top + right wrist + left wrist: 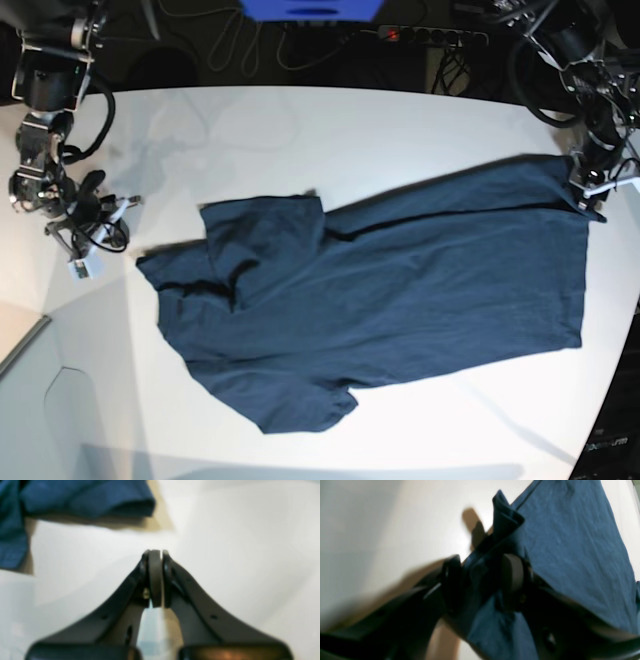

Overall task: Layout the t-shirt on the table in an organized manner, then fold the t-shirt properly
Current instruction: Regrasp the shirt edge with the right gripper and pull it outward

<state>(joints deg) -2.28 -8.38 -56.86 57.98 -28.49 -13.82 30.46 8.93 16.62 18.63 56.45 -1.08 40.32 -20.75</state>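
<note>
Across the white table (400, 130) the dark navy t-shirt (400, 290) lies spread out, its hem end toward the base view's right and a sleeve folded over near the middle. At that right-hand corner the left gripper (480, 580) pinches a bunched fold of the shirt's edge between its pads. Well apart, on the opposite side, the right gripper (155, 577) has its pads pressed together on nothing, above bare tabletop just beside a sleeve.

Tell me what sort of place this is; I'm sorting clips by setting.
Probably a robotics lab or workshop: a white table with a t-shirt spread between two arms, and cables and a power strip lying behind it.
</note>
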